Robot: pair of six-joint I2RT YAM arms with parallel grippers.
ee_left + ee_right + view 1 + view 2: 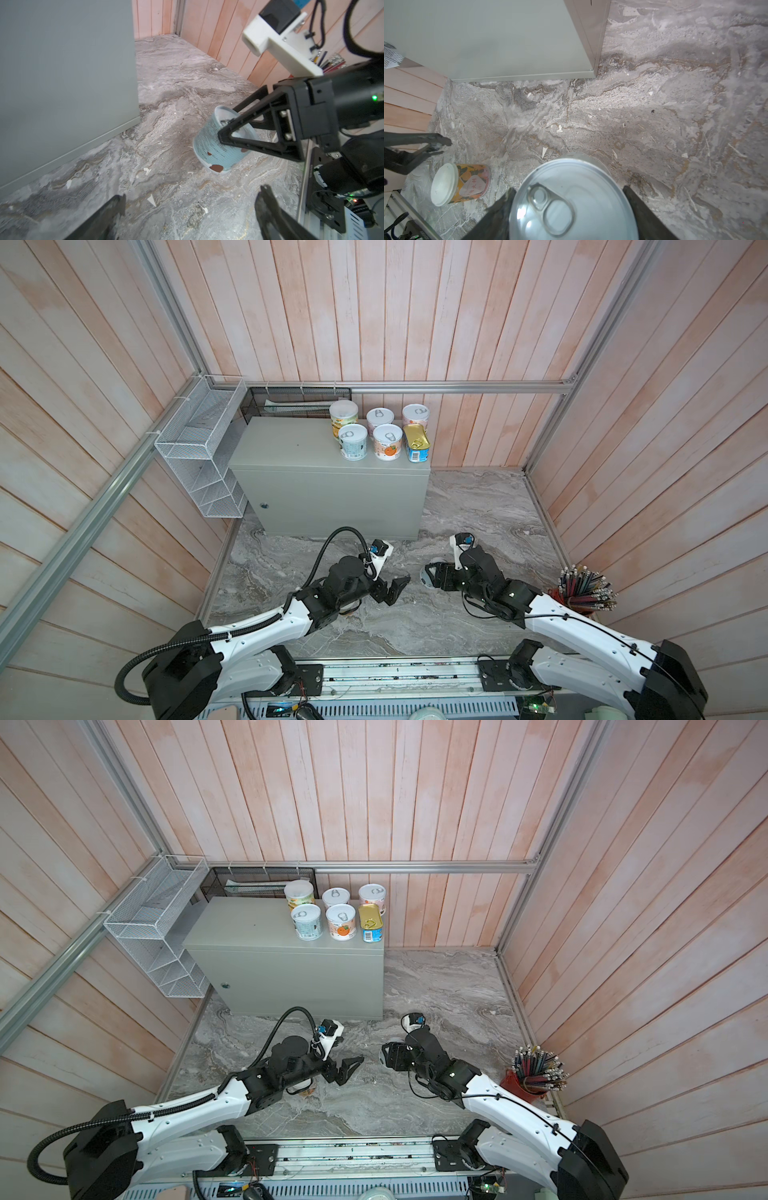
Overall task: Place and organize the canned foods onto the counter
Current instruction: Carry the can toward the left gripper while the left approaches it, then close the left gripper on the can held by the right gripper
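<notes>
Pale-blue round pull-tab can is clamped at its sides by right jaws, tilted above veined marble surface, probably for lifting onto grey metal box worktop. Left jaws are spread, empty, near orange-labelled can standing upright.

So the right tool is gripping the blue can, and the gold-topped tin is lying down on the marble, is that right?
Only partly. The gold-topped tin is not on the marble: it sits on the counter, at its right end beside the round cans, as both top views show. The right tool does grip the blue can.
</notes>
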